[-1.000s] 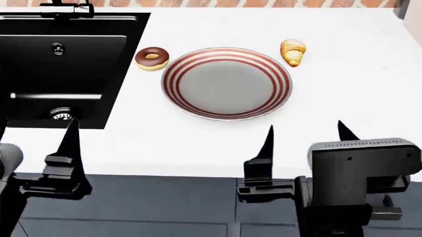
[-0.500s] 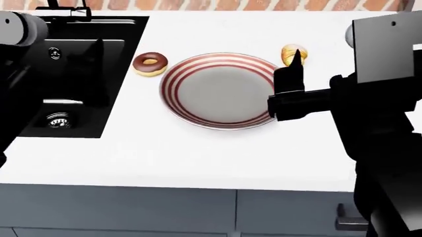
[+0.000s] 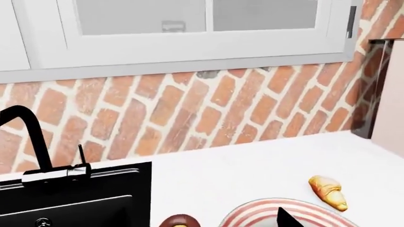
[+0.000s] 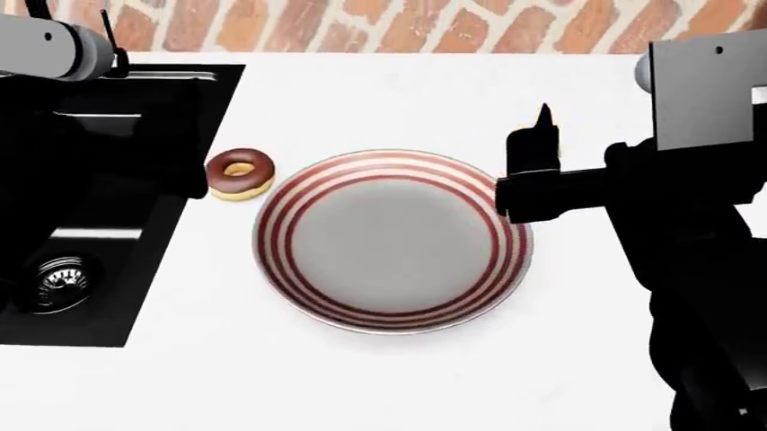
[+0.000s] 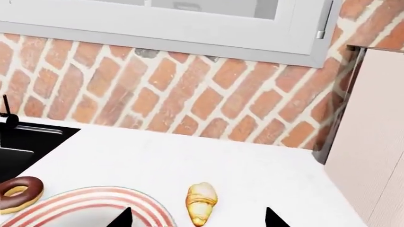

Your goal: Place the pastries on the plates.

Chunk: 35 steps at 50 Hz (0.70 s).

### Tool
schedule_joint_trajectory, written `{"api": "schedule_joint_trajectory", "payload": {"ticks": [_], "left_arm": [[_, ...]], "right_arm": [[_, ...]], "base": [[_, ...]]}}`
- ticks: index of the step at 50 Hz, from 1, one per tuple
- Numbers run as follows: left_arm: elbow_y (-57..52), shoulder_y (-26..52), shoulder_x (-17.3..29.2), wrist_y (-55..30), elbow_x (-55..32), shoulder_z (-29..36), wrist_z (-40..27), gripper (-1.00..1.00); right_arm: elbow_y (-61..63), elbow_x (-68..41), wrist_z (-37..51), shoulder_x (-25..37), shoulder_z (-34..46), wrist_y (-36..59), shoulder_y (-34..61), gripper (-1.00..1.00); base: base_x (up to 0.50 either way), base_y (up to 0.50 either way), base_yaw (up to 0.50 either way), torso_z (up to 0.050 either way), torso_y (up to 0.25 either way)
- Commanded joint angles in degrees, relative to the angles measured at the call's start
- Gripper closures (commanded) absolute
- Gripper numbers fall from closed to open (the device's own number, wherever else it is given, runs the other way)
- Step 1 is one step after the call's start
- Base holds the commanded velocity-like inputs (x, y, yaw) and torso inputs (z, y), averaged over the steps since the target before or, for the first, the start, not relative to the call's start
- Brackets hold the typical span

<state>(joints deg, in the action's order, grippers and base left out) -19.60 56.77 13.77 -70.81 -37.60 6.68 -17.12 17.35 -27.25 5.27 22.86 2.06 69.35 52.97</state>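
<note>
At far left of the head view, black sink point(image 4: 72, 224) set into the white counter point(image 4: 396, 99), drain visible, faucet point(image 3: 25, 137) at its back edge seen from the left wrist. Left arm point(image 4: 72, 99) hangs dark over the sink; left gripper: only one fingertip shows at the edge of the left wrist view, so can't tell its opening. It carries nothing that I can see. Next, doughnut point(image 4: 240, 173), chocolate glaze on tan base, on the counter between sink edge and plate rim, just beside the plate, not on it. Centre: grey plate with red rim rings point(image 4: 390, 241), flat on the counter, bare, nothing on it. Right of the plate, right gripper point(image 5: 197, 218) up above the counter near the plate's right rim; in the right wrist view two fingertips stand well apart, so spread wide and empty. Croissant point(image 5: 201, 202) lies on the counter just beside the plate rim, roughly between those tips in that view but below them, untouched; in the head view it's hidden behind the right arm. Far right: pale cabinet side point(image 5: 372, 142), brick wall point(image 5: 158, 94) and window frame behind. Blue plate not in any view. Progress, my read: nothing placed yet, both pastries on the counter, neither grasped; right arm looks lined up for the croissant, all picks and placements left.
</note>
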Motion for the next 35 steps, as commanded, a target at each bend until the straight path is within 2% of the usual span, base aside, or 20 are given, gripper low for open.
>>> {"api": "schedule_joint_trajectory", "payload": {"ticks": [1, 14, 23, 24, 26, 32, 35], "left_arm": [[-0.6, -0.4, 0.9, -0.7, -0.8, 0.2, -0.1, -1.0], [-2.5, -1.1, 1.9, -2.7, -2.8, -2.0, -0.8, -1.0], [-1.9, -1.2, 2.0, -2.4, -2.5, -1.1, -1.2, -1.0], [1.8, 0.1, 0.5, 0.3, -0.3, 1.4, -0.9, -1.0], [3.0, 0.3, 0.2, 1.4, 0.4, 2.3, -0.7, -1.0], [-2.1, -1.7, 2.4, -2.4, -2.9, -1.4, -1.4, -1.0], [1.4, 0.2, 1.3, -0.7, -1.1, 1.0, -1.3, -1.0]], "right_arm": [[-0.6, -0.4, -0.3, -0.3, -0.1, -0.7, -0.7, -1.0], [-1.3, -0.9, -0.4, -0.7, -0.8, -1.8, -1.8, -1.0], [-0.9, -1.3, -0.3, -0.6, -1.0, -1.7, -2.3, -1.0], [-1.1, -1.2, -0.3, -0.6, -1.0, -1.8, -2.3, -1.0], [-1.4, -1.1, -0.4, -0.6, -0.6, -2.1, -2.2, -1.0], [-1.9, -1.1, -0.4, -0.7, -0.1, -2.2, -1.4, -1.0], [-2.1, -1.1, -0.5, -0.6, 0.2, -2.1, -1.1, -1.0]], "base": [[0.44, -0.11, 0.0, 0.0, 0.0], [0.45, -0.11, 0.0, 0.0, 0.001], [0.45, -0.05, 0.0, 0.0, 0.0], [0.45, 0.0, 0.0, 0.0, 0.0], [0.45, 0.0, 0.0, 0.0, 0.005], [0.45, 0.0, 0.0, 0.0, 0.0], [0.45, 0.0, 0.0, 0.0, 0.003]]}}
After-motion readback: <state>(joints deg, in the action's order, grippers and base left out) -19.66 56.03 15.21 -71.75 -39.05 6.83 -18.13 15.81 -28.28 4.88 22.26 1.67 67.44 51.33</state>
